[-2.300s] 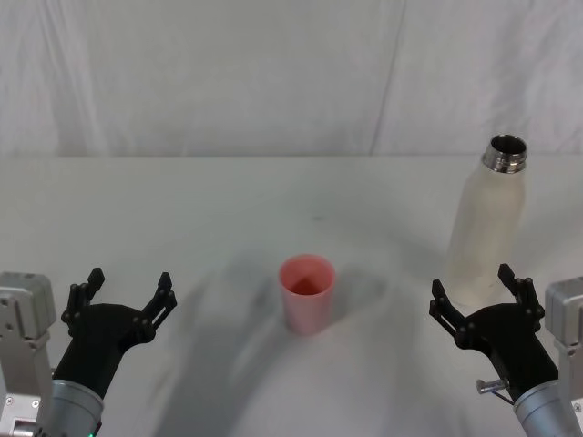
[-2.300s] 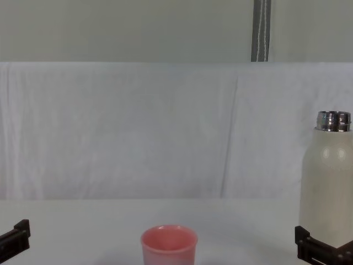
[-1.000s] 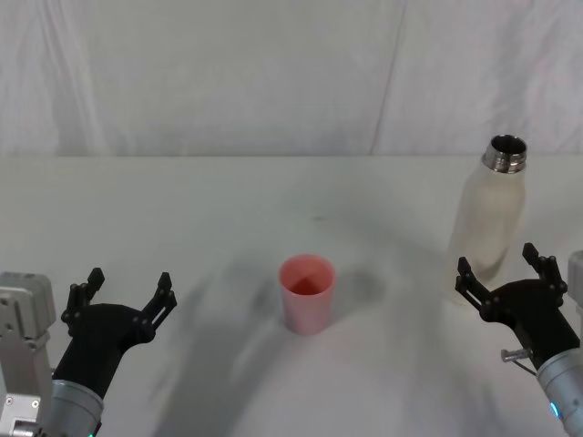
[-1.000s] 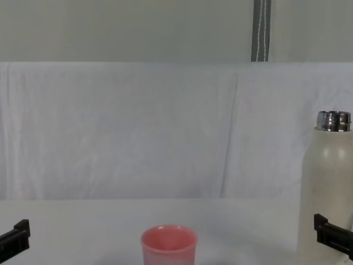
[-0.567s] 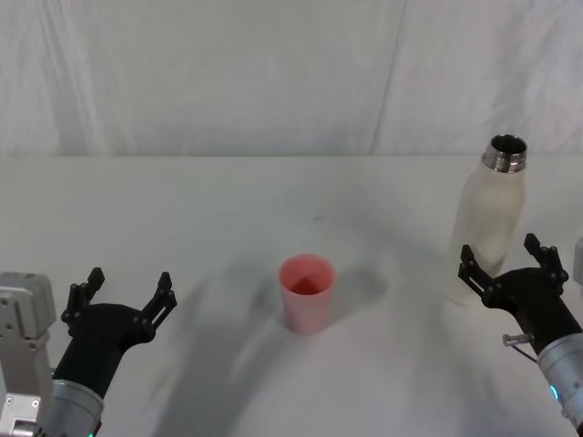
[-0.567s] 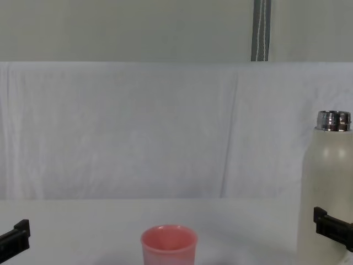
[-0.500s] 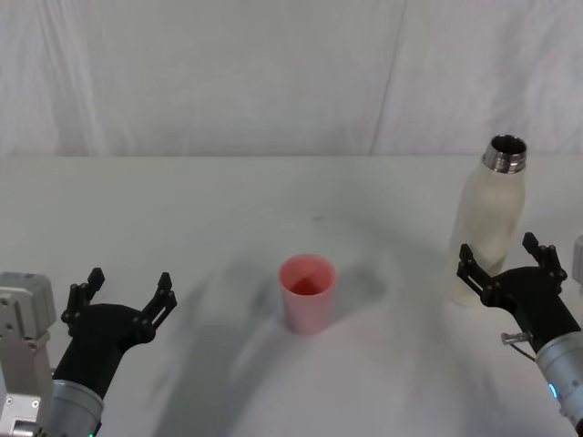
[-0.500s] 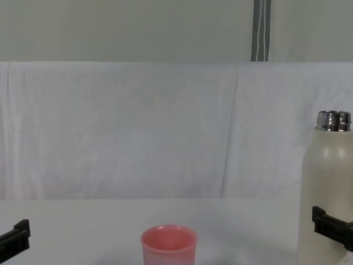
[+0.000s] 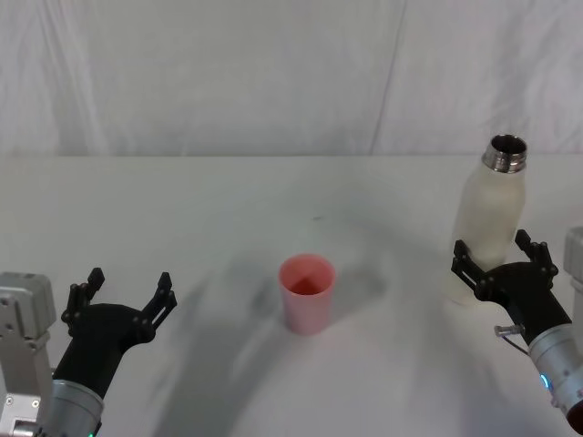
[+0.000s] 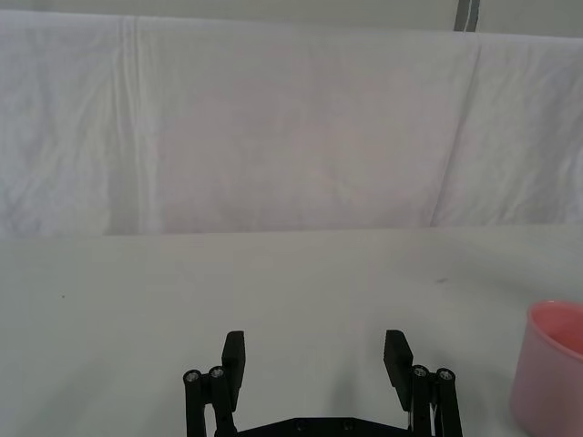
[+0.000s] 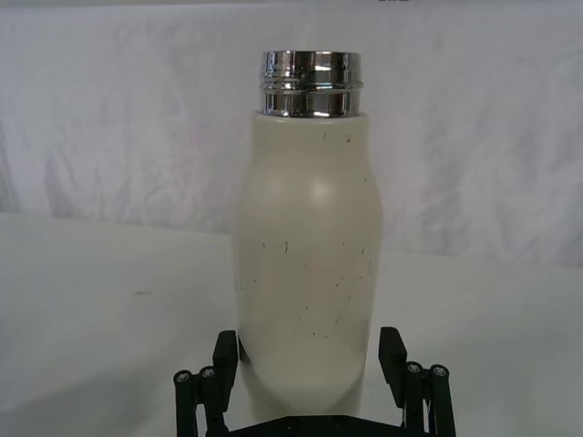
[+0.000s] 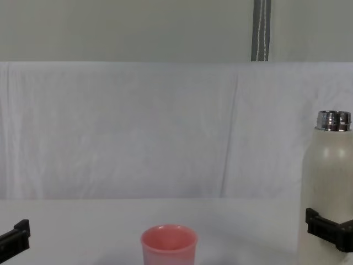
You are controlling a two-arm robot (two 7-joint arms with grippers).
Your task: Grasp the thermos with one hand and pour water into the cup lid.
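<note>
Head view: white-draped table (image 9: 228, 200), white backdrop | right pincer (image 9: 499, 257) wide, straddling thermos (image 9: 487, 214) | left pincer (image 9: 121, 293) wide

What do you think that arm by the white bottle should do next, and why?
Probably close its fingers on the thermos. The right gripper is open, one finger on each side of the lower body of the upright thermos, so it looks lined up for a grasp. The cup lid waits apart at the middle of the table, and the left gripper sits open, well away.
</note>
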